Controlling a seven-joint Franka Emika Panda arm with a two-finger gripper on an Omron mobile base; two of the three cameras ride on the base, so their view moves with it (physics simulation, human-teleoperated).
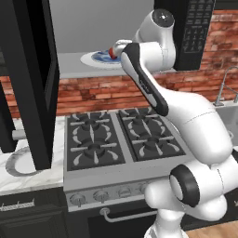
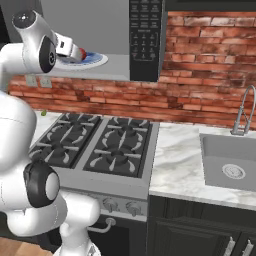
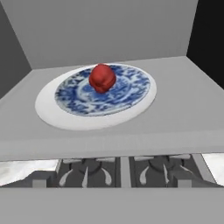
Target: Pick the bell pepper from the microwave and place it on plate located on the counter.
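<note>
Inside the microwave point(image 3: 109, 26) sits the pepper point(image 3: 102, 78) on a blue plate point(image 3: 48, 109) — gripper wide open, holding nothing — next, reach in and grab it.

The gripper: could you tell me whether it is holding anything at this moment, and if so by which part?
Nothing is held. The bell pepper sits free on the blue patterned plate inside the microwave, ahead of the open gripper.

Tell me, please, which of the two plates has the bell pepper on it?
The white plate with the blue patterned centre inside the microwave carries the bell pepper; the plain grey-rimmed plate on the counter does not.
</note>
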